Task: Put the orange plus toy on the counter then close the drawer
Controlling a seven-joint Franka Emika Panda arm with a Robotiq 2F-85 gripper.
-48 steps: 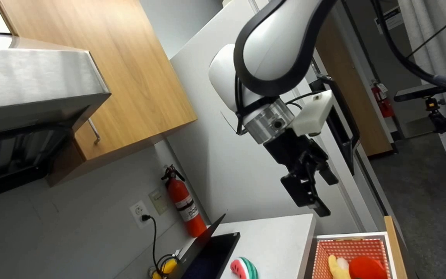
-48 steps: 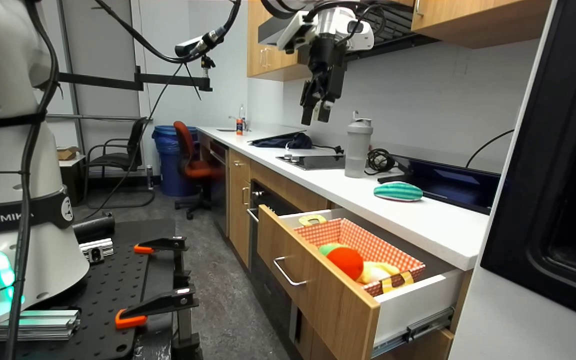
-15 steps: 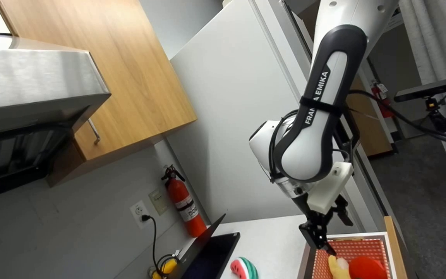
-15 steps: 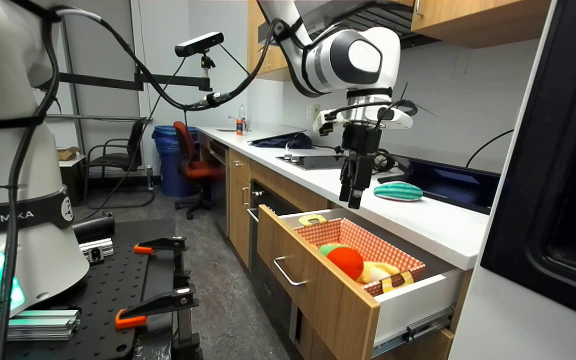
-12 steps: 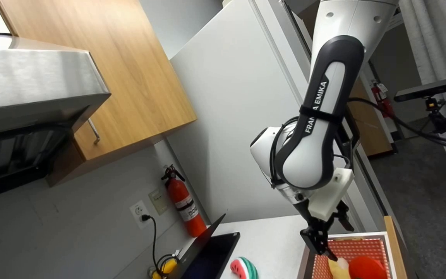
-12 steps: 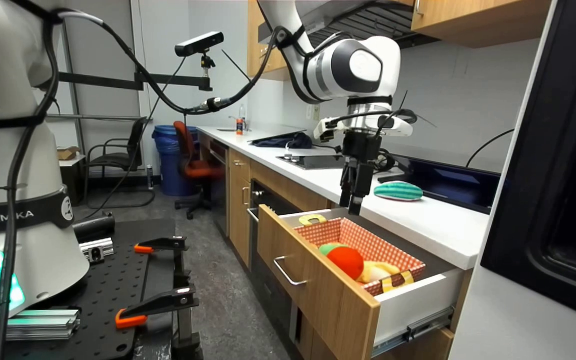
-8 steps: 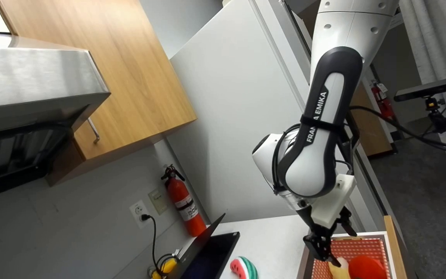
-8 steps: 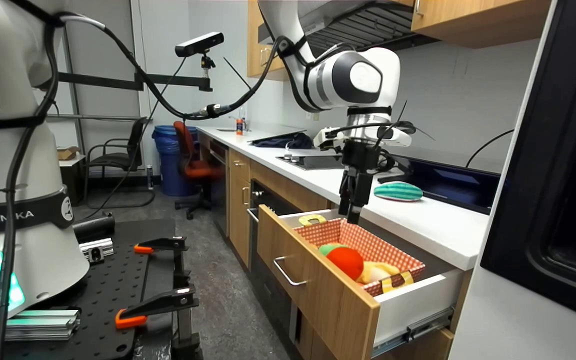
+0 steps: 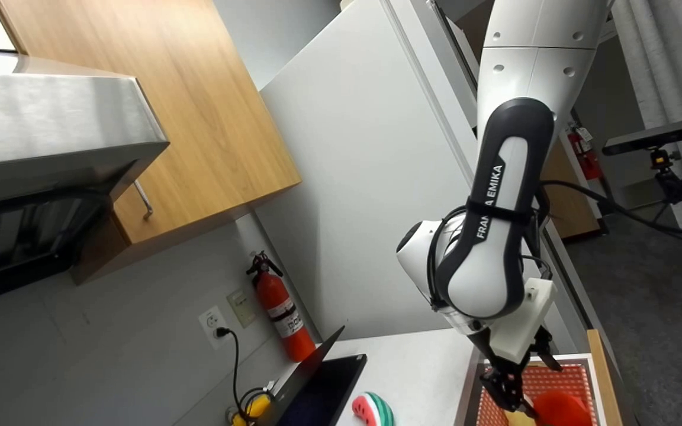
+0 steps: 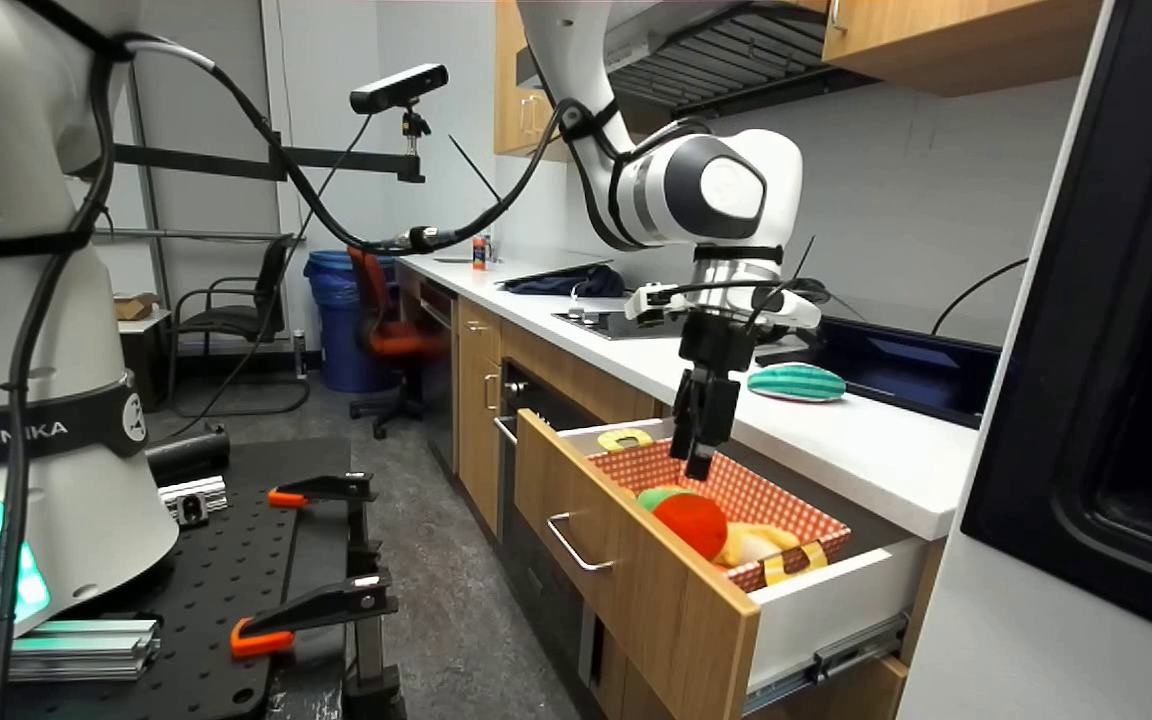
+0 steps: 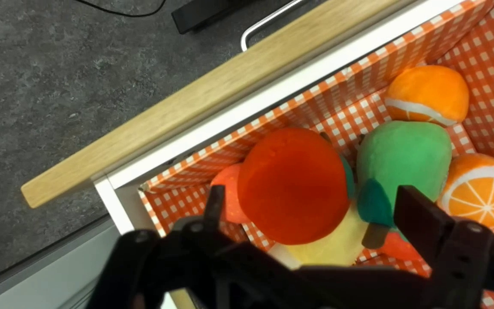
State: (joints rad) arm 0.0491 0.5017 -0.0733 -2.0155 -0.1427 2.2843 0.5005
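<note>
Over the open drawer, gripper hangs w/ its fingers spread wide, holding nothing. Orange plus toy (taken as the big round red-orange one; two orange-slice toys share its checked basket, so not 100% sure) sits in that basket inside the drawer, btwn the fingers as the wrist view has it; contact can't be told.

Step in hand, I'd judge: the reach, pre-grasp. Neither half of the job is done: toy not on the counter, drawer out. Next move prob. calls for going lower w/ a finger each side, then squeezing & lifting straight up.

Edges: basket wall + the drawer's wood front run close along one side of the toy, so not much slack there. Green toy crowds the other side & might get pinched too; pale yellow toy lies partly under, could drag along. Lift must clear the basket rim & the counter's front edge, which stands higher than the drawer. Landing room, est.: the white top btwn the watermelon toy and that edge. For closing later, the wood front faces the robot base across a strip of floor, prob. enough room to push
</note>
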